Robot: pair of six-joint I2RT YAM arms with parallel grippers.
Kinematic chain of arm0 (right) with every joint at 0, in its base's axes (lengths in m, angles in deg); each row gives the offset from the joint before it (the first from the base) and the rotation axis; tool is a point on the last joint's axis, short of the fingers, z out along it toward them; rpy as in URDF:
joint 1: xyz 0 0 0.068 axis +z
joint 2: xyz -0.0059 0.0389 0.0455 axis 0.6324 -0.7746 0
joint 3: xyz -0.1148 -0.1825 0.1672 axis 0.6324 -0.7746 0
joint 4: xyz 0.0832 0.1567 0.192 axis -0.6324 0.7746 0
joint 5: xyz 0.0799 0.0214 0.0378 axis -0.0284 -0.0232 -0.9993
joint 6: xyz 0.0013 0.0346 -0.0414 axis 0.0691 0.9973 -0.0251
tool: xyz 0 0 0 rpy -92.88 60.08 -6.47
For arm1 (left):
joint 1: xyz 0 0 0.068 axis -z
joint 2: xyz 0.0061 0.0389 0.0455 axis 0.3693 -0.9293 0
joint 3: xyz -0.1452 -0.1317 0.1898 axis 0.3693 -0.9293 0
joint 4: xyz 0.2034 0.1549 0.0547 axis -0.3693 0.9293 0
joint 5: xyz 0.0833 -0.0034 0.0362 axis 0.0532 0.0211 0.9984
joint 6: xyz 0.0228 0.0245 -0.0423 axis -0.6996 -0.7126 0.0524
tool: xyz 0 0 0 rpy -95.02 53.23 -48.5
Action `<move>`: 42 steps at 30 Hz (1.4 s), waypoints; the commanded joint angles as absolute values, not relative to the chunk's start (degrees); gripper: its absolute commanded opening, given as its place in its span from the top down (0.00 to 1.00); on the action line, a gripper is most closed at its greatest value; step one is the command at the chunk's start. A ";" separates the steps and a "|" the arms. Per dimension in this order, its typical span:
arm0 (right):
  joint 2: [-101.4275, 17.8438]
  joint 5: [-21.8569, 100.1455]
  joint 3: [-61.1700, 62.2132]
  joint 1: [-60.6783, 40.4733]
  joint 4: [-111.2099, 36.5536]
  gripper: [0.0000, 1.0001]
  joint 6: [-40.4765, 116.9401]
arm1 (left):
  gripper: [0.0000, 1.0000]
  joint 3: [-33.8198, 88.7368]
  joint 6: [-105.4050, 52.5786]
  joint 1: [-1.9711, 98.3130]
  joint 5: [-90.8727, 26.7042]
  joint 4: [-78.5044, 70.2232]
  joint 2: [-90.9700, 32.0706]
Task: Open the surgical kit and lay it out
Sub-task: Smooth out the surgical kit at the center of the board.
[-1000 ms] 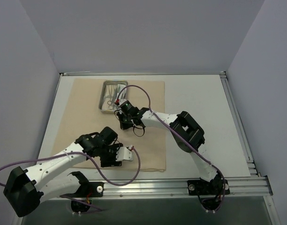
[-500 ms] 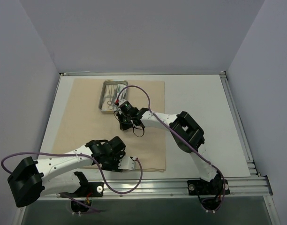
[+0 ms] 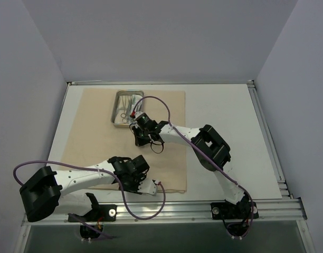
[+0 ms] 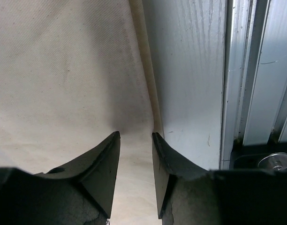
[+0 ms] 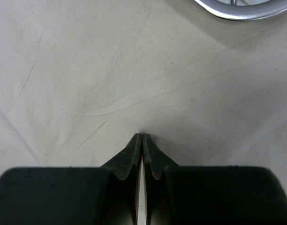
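The beige cloth wrap [image 3: 93, 126] is spread flat on the white counter [image 3: 219, 105], with the small rectangular steel tray [image 3: 115, 113] on its far part. Straightening the wrap is judged the step in hand. The right gripper [image 5: 141, 136], jaws shut and empty, is rested on cloth just near of the tray. The left gripper [image 4: 135, 136], well nearer than the tray, is set astride the hem, jaws half open, nothing pinched. A pinch is called for next; little counter lies before the aluminium rail [image 4: 256, 70].
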State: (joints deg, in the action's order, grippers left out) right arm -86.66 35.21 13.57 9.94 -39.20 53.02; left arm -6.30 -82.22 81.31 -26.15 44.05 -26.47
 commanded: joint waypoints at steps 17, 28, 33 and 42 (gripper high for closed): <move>-87.01 32.72 10.14 7.27 -41.00 1.00 54.44 | 0.56 0.82 -81.76 84.77 -26.81 43.67 -35.52; -87.45 32.55 9.70 7.00 -41.61 1.00 54.80 | 0.89 3.02 -81.06 85.74 -28.21 44.45 -40.09; -88.68 32.63 10.75 6.83 -41.27 1.00 54.97 | 0.98 2.66 -80.88 85.74 -30.41 47.00 -36.93; -90.17 36.23 10.41 4.98 -39.68 1.00 58.05 | 0.98 5.30 -80.88 85.74 -37.09 54.91 -32.01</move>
State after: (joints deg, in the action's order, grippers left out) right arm -87.03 30.75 11.28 6.90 -44.60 57.68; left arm 2.82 -80.73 85.31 -28.01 49.01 -34.66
